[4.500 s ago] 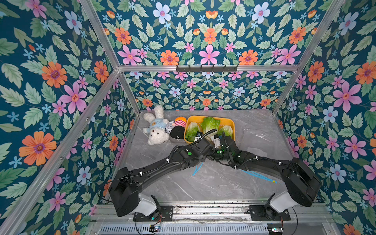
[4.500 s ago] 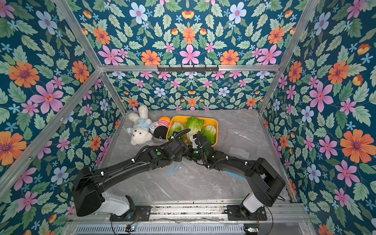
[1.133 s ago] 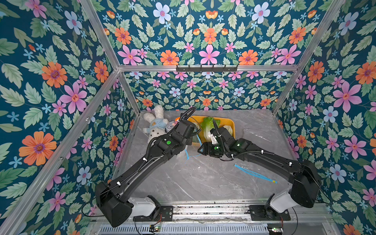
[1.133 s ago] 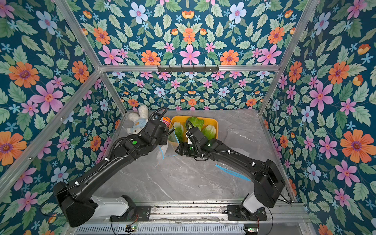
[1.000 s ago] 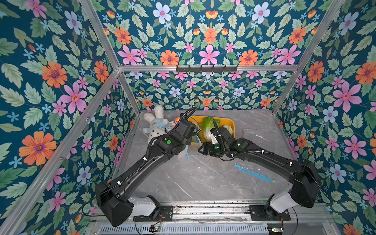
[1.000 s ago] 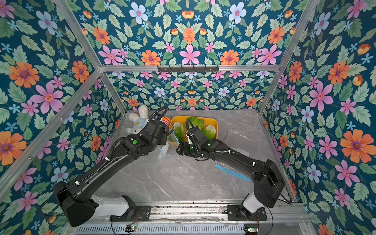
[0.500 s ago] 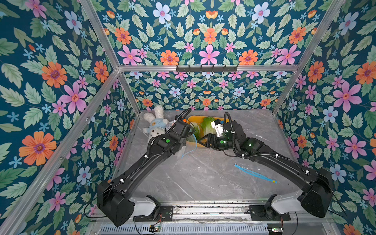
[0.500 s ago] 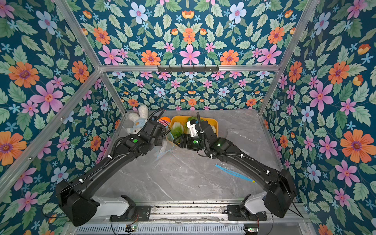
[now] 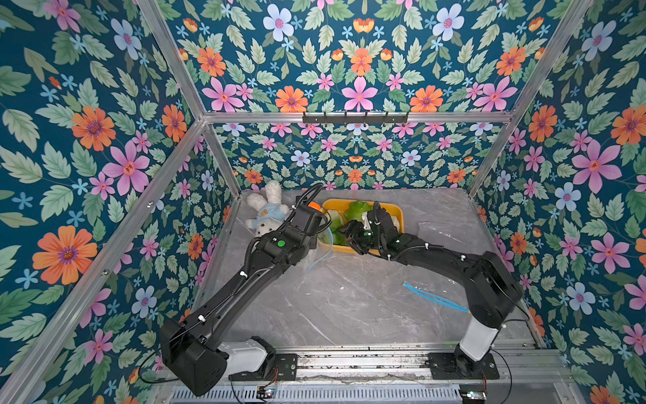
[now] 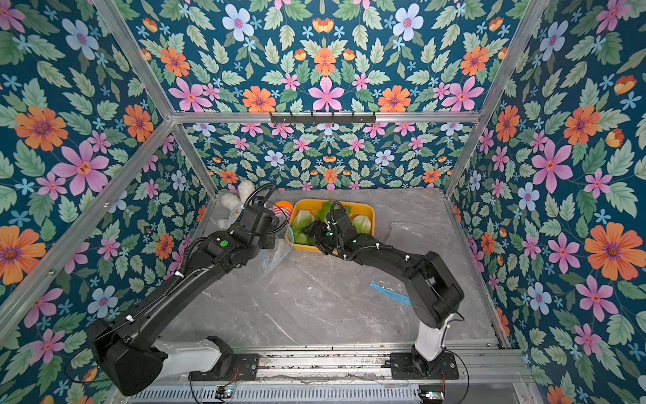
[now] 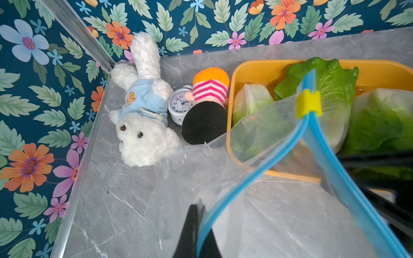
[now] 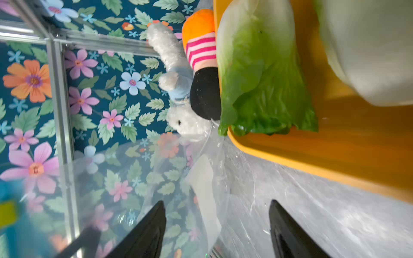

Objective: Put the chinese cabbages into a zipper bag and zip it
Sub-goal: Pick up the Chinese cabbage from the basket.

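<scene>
Green-and-whitish chinese cabbages (image 11: 330, 89), yellow tray (image 11: 263, 67), blue-edged zipper bag (image 11: 212, 160), floral walls (image 9: 325, 63).

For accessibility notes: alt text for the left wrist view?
The left gripper pinches the blue zipper edge of an open clear bag in front of a yellow tray of three cabbages. A plush rabbit, clock and striped toy lie beside the tray.

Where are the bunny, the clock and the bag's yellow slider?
bunny (image 11: 143, 134), left wrist view, on its face.
clock (image 11: 181, 103), left wrist view, on its dial.
slider (image 11: 308, 103), left wrist view, on its yellow body.
</scene>
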Available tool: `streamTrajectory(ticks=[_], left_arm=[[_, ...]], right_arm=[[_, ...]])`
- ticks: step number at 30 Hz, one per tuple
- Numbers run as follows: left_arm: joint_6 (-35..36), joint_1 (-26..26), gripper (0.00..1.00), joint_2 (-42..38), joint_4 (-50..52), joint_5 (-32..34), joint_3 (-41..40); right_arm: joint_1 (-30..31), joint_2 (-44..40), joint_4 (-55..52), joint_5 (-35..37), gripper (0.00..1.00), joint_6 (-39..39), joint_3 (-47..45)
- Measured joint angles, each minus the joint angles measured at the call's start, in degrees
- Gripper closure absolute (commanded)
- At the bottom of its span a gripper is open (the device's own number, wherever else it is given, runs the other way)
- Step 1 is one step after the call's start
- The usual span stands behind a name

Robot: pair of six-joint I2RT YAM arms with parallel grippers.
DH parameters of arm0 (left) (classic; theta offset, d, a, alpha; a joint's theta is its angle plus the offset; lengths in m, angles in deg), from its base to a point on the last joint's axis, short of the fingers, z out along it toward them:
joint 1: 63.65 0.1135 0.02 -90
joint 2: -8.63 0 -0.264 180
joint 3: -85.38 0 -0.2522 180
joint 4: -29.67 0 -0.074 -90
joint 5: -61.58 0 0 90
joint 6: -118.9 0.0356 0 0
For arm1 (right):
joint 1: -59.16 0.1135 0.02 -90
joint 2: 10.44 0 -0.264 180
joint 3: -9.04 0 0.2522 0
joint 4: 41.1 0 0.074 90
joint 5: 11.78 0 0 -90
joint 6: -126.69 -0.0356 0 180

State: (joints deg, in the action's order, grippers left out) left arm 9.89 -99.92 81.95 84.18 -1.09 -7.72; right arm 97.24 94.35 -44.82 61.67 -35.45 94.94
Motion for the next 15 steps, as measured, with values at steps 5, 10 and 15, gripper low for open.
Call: streamTrajectory(ticks=[5, 10, 15], left_arm=[[0.0, 0.2, 1.00, -0.6, -0.2, -0.6, -0.4], [0.0, 0.6, 1.00, -0.5, -0.5, -1.9, -0.8], [0.0, 0.7, 1.00, 0.0, -0.8, -2.5, -0.9]], right_arm=[[0.2, 7.0, 5.2, 3.4, 0.24, -4.6, 4.0], [1.0, 11.7, 6.5, 5.3, 0.24, -7.8, 7.8], [2.3, 14.6, 6.1, 7.8, 0.29, -9.6, 11.2]])
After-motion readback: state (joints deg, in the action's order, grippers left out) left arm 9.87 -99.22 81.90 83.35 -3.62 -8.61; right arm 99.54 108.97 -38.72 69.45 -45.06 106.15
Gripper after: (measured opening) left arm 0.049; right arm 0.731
